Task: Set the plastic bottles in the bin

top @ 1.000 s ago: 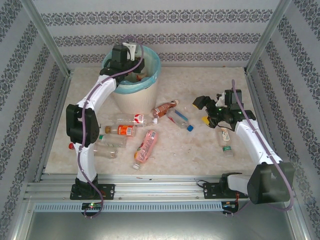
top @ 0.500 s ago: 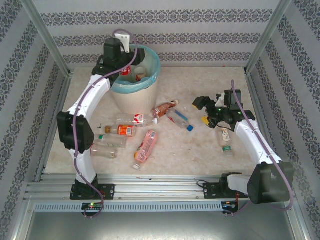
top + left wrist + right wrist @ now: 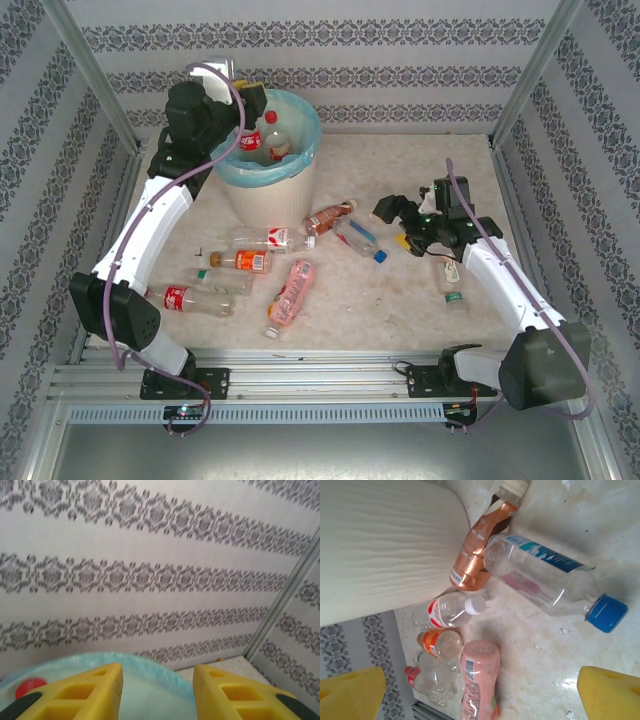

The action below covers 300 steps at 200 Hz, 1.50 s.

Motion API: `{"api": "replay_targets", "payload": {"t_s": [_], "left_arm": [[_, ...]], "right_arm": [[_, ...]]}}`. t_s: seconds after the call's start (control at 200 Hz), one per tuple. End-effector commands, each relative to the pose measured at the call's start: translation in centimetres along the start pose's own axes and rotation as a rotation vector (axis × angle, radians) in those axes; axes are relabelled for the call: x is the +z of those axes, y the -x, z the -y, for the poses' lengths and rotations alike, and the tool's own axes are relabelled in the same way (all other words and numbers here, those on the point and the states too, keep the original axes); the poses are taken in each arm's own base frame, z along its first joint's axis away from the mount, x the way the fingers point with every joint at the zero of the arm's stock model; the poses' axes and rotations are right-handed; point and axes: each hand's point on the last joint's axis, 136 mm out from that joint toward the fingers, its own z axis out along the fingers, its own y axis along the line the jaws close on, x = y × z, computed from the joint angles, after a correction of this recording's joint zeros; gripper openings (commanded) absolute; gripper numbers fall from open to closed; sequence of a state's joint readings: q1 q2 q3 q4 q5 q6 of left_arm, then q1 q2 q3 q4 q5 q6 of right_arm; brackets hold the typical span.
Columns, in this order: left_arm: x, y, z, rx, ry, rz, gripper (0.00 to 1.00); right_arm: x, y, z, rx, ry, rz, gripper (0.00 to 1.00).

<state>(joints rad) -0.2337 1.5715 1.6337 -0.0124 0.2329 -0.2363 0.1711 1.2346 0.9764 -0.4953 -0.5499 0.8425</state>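
- Left arm (image 3: 150,225): glossy white link shells, black joint housings, black wrist block.
- Right arm (image 3: 500,285): matching white shells and black joints, with a small green light near the wrist.
- Cable (image 3: 212,67): mauve, one strung loosely along each arm.
- Bases (image 3: 183,383): black mounting blocks.
- Left gripper (image 3: 155,669): yellow wedge-shaped fingers (image 3: 90,690) with rectangular recesses and dark strips at the lower edges.
- Right gripper (image 3: 480,680): plain yellow fingers (image 3: 350,692).

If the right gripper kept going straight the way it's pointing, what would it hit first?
Most likely the blue-capped clear bottle, lying just ahead of the open right gripper; depth is unclear, so it could meet bare table first.
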Motion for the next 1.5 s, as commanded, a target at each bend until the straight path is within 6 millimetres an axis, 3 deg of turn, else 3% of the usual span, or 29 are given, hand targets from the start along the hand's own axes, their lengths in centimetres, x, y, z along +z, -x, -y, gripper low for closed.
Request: {"api": "replay_targets", "payload": {"t_s": [0.0,0.16,0.24,0.315,0.46,0.56,0.615,0.749,0.894,1.109,1.284,1.494], "left_arm": [[-2.6,1.6,-0.2,0.017,0.033,0.05,0.43],[-5.4,0.0,-0.3,0.006,0.05,0.041,0.46],[-6.7,-1.3,0.0,0.018,0.042,0.006,0.46],[-8.5,-2.4,0.7,0.066,0.012,-0.031,0.54],[-12.2,-5.1,1.5,0.174,-0.032,-0.072,0.67],[-15.0,-7.4,2.6,0.275,-0.102,-0.101,0.82],[-16.6,-8.9,3.3,0.341,-0.149,-0.12,0.99],[-20.9,-13.2,5.4,0.555,-0.319,-0.185,1.0],[-24.1,-16.5,7.0,0.734,-0.461,-0.13,1.0],[-25.0,-15.4,9.6,0.808,-0.598,0.035,1.0],[-24.9,-16.3,9.3,0.843,-0.599,0.011,1.0],[-25.2,-16.9,9.0,0.852,-0.586,-0.008,1.0]], "right_arm": [[-0.3,0.3,-1.4,-0.138,-0.057,0.028,0.98],[0.8,-1.8,-4.4,-0.438,-0.095,0.014,0.97],[1.6,-4.2,-6.4,-0.729,-0.089,-0.006,0.96],[2.4,-7.6,-7.9,-1.09,-0.056,-0.044,0.96],[3.9,-13.9,-7.7,-1.783,0.044,-0.126,0.98],[4.8,-16.8,-6.9,-2.056,0.202,-0.183,0.98],[5.8,-16.8,-6.9,-2.123,0.205,-0.2,0.98],[8.7,-15.7,-5.1,-2.26,0.055,-0.326,0.98],[11.5,-16.8,-4.2,-2.364,0.036,-0.412,0.98],[13.6,-19.4,-3.7,-2.414,0.082,-0.541,0.98],[14.5,-21.1,-2.9,-2.413,0.11,-0.644,0.98],[16.1,-21.4,-1.4,-2.395,0.086,-0.74,0.96]]}}
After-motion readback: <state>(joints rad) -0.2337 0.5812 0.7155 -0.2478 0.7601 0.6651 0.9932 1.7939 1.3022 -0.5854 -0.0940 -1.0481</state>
